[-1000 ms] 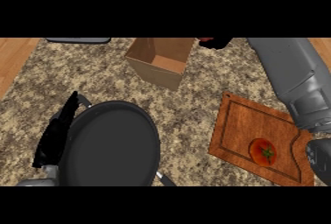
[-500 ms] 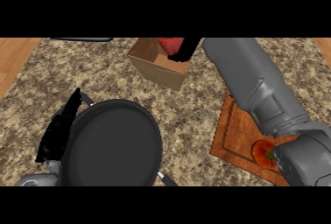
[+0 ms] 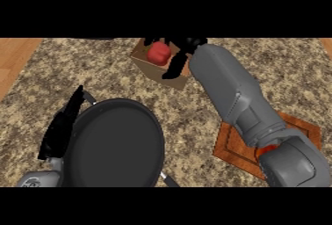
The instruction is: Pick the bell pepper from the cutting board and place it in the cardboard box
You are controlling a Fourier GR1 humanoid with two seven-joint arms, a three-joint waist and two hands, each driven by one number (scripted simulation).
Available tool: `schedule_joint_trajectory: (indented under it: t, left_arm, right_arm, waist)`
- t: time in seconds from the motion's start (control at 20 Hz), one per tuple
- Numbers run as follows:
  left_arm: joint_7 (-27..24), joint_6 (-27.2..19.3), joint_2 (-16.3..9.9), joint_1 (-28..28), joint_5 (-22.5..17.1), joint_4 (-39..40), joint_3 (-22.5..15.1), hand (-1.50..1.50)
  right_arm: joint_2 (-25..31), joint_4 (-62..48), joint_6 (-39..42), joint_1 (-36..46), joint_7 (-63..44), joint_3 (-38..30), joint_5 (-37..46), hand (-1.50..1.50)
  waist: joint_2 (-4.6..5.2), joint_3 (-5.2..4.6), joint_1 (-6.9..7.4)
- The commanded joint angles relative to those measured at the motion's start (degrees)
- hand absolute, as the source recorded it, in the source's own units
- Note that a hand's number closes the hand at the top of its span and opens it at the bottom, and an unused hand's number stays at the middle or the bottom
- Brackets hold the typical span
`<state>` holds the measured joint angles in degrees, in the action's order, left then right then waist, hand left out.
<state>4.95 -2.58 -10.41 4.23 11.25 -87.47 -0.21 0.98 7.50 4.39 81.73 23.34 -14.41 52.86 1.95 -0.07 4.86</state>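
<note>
Hanging my right hand [image 3: 176,59] over the open brown cardboard box [image 3: 144,56] at the far edge of the speckled granite counter [image 3: 188,105], I had the red bell pepper [image 3: 158,52] right at the box mouth, pressed against my black fingers. They looked curled down beside it with the thumb on the other side, so I read it as gripped, though the far side of the pepper was hidden from me. Pepper was well clear of the orange-brown wooden cutting board [image 3: 233,147], which sat near me under my grey forearm.

So the step was basically the drop. My take on doing it well: get the pepper centred over the opening, not riding the near wall, lower it a bit inside, then let the fingers spread. That box looked light and tilted, so bumping its rim could shove it.

My left hand [image 3: 62,127] was down at the lower left, fingers straight, resting beside the big round dark pan [image 3: 117,143].
</note>
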Motion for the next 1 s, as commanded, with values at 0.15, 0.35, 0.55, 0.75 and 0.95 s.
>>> schedule_joint_trajectory:
  t: [0.15, 0.35, 0.55, 0.75, 0.95]
  left_arm:
    - [0.4, 1.3, -0.3, 0.7, -1.4, 0.3, 0.8, 0.0]
    - [-0.2, 1.3, -1.2, 1.3, -0.8, 1.0, 1.3, 0.0]
    - [0.8, 0.9, -1.1, 2.0, -0.7, -0.1, 1.4, 0.0]
    - [1.4, -1.2, 1.6, 1.6, 1.3, -0.2, -0.9, 0.0]
    - [1.2, -0.4, 0.6, 0.7, 0.7, -0.2, -0.2, 0.0]
  right_arm:
    - [-1.0, -1.1, -1.8, -1.7, 1.2, -2.9, -3.5, -1.5]
    - [-0.9, 1.3, -3.3, -1.2, 0.9, -10.7, -11.2, -1.5]
    - [1.9, 1.7, -0.9, -1.9, 1.7, -16.6, -17.1, -1.5]
    - [6.4, 1.9, 4.1, -2.7, 3.1, -21.7, -22.4, -1.5]
    - [11.3, 2.2, 3.0, -2.0, -0.5, -24.9, -25.1, -1.5]
  waist:
    - [0.29, 0.03, 0.95]
    - [0.42, 0.07, 0.75]
    - [0.29, 0.12, 0.27]
    - [0.54, 0.18, 0.04]
    - [0.73, 0.14, 0.9]
